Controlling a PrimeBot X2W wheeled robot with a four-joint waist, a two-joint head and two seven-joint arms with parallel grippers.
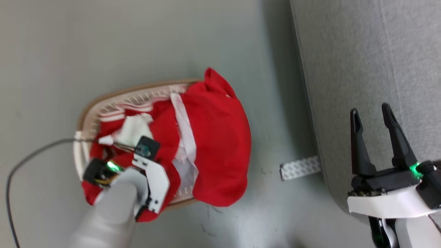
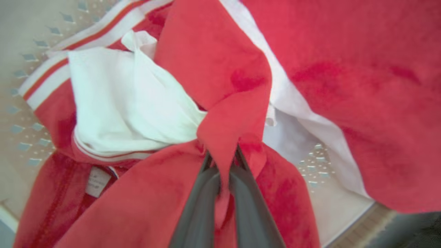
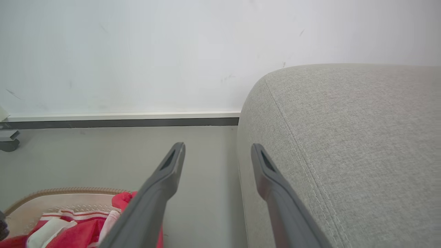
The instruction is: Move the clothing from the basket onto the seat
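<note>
Head view is showing the basket (image 1: 137, 93) standing on the grey floor (image 1: 103, 41), to the left of the seat (image 1: 372, 62) and apart from it. The clothing (image 1: 213, 137) is lying in the basket and is filling it. A big red part is hanging over the rim on the side toward the seat, and a white stripe is running across the pile. A pale forearm (image 1: 110, 213) of the left arm is reaching down into the near-left part of the basket. A thin dark cable (image 1: 31, 155) is trailing from there over the floor. A small pale patterned strip (image 1: 299, 167) is lying on the floor and is reaching to the seat's lower edge.

Left wrist view is giving a closer look. The left gripper (image 2: 222, 156) is standing closed, its two dark fingers pinching a fold of the red fabric between them. Beside it a white cloth piece (image 2: 120, 100) and striped trim are lying near the perforated wall of the basket.

The right gripper (image 1: 370, 110) is standing wide open and is holding nothing. In the head view it is hanging in front of the seat's edge, fingers pointing up the picture. In the right wrist view its fingers are pointing at the seat's rounded corner, with a white wall (image 3: 137, 51) behind and part of the basket with red clothing at the lower left.
</note>
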